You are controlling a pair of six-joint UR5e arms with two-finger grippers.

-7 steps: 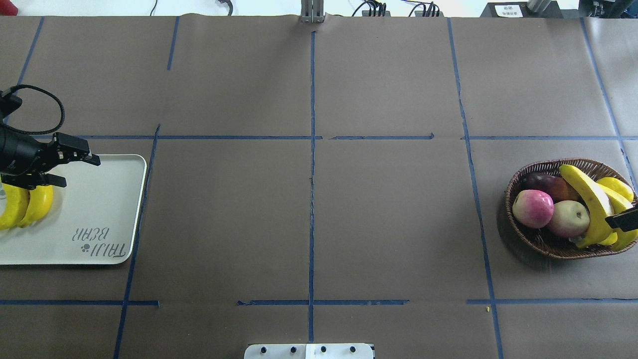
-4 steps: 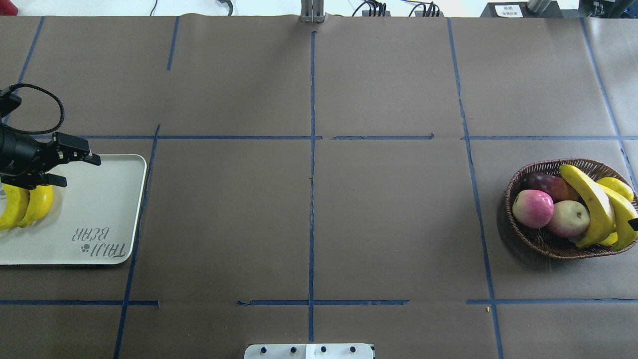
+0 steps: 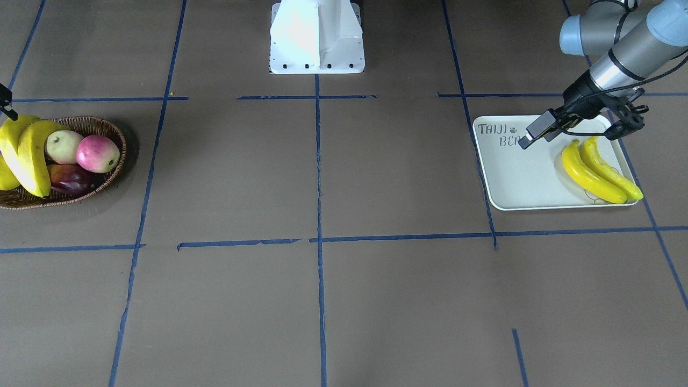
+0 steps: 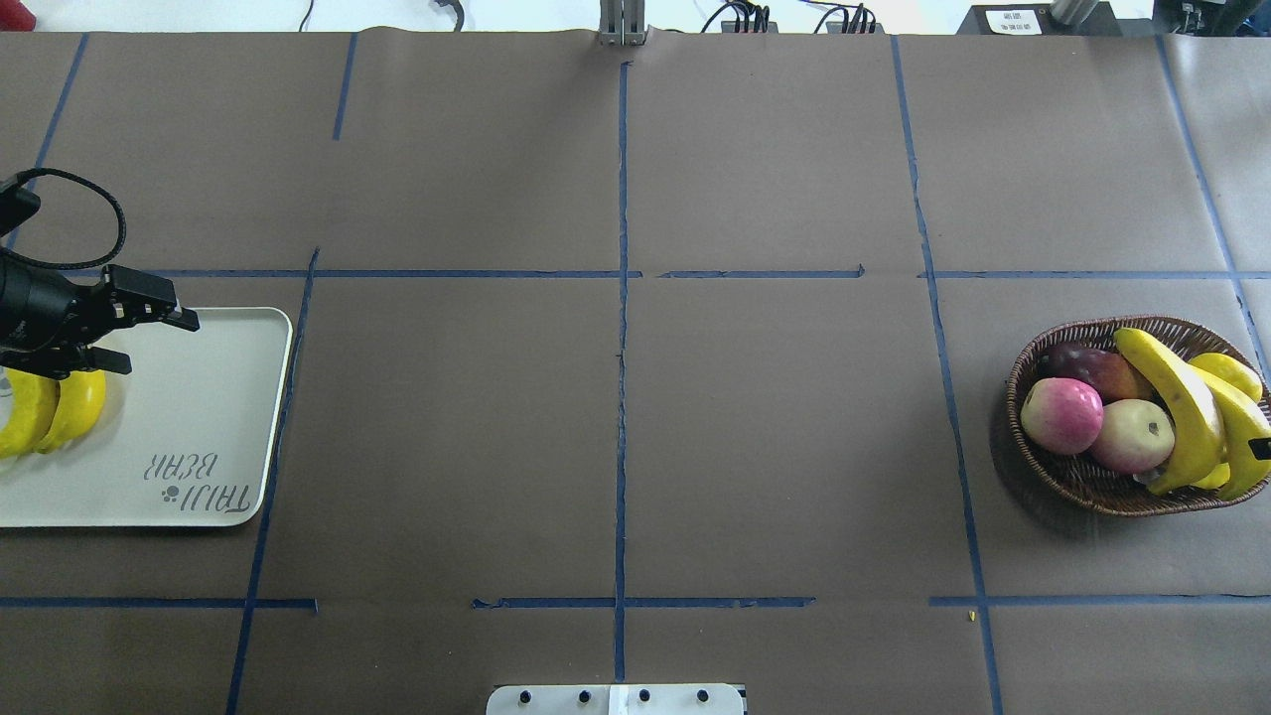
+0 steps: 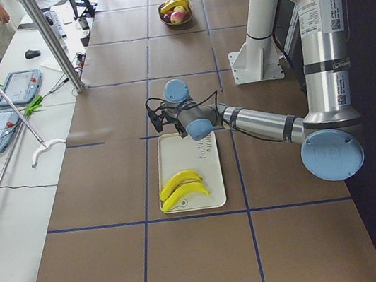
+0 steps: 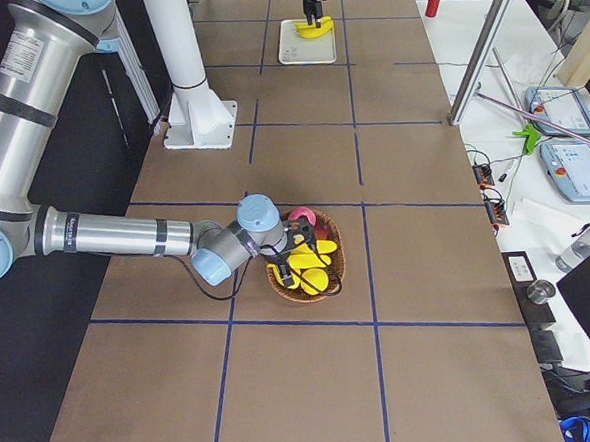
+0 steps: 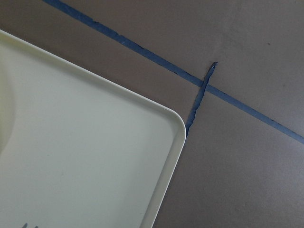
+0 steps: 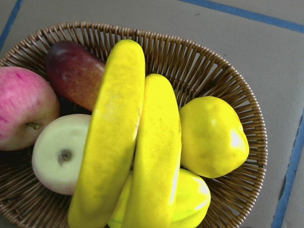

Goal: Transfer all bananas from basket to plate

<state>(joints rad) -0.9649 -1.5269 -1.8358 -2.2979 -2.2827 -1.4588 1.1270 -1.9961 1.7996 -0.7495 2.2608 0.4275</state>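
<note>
Two bananas [image 4: 74, 407] lie side by side on the plate [image 4: 218, 397], also seen in the front view [image 3: 588, 174]. My left gripper [image 4: 149, 343] hovers open and empty over the plate's far part, just beside them. Two more bananas [image 4: 1177, 407] rest across the fruit in the basket [image 4: 1053, 467]; the right wrist view shows them close up [image 8: 111, 137]. My right gripper is over the basket's right side, almost wholly outside the overhead view. It is open; I cannot tell whether it is beginning to close.
The basket also holds a pink apple [image 4: 1062, 415], a pale apple [image 4: 1132, 435], a dark red fruit [image 4: 1087, 365] and plump yellow-green fruits [image 8: 213, 137]. The robot base [image 3: 317, 37] stands at the table's middle edge. Blue tape lines cross the brown table.
The right gripper's finger that showed over the basket's bananas has drawn back to the view's right edge, its tip still showing. The left gripper has barely moved.
</note>
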